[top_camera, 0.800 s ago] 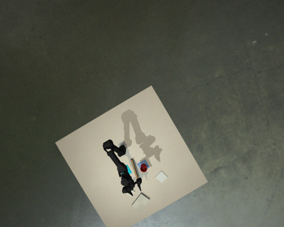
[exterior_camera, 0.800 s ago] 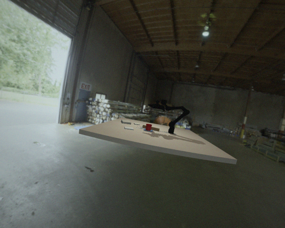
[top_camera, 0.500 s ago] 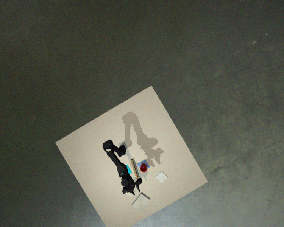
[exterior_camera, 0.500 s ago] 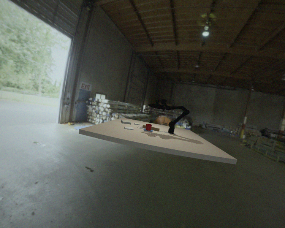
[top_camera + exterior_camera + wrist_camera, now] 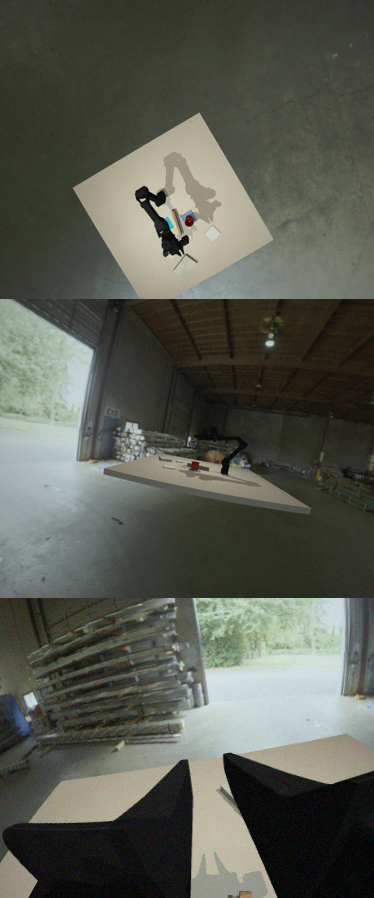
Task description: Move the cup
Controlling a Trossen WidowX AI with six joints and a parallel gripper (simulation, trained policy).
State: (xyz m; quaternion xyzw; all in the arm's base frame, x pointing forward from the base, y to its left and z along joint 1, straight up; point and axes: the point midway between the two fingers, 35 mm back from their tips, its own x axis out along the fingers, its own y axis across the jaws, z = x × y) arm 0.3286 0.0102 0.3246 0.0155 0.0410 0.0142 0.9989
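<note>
A red cup stands upright on a blue pad on the pale table. From above, a few small marbles show inside it. Left of the cup, as seen from above, a long wooden bar lies between the blue pad and a cyan pad, which my arm partly covers. A flat white block sits to the cup's near right, and a larger pale block lies farther toward the near edge. My gripper is raised above the table, well apart from the cup. Its fingers are partly closed with a gap between them, and I grasp nothing. I cannot tell from this moment alone which pad is the goal. If it is the cyan one, I judge that I am at the approach, with the carry undone: I need to come back over the bar, open wider and lower around the cup. If it is the blue one, the cup is placed and released, and I should simply keep clear so that no marbles spill.
</note>
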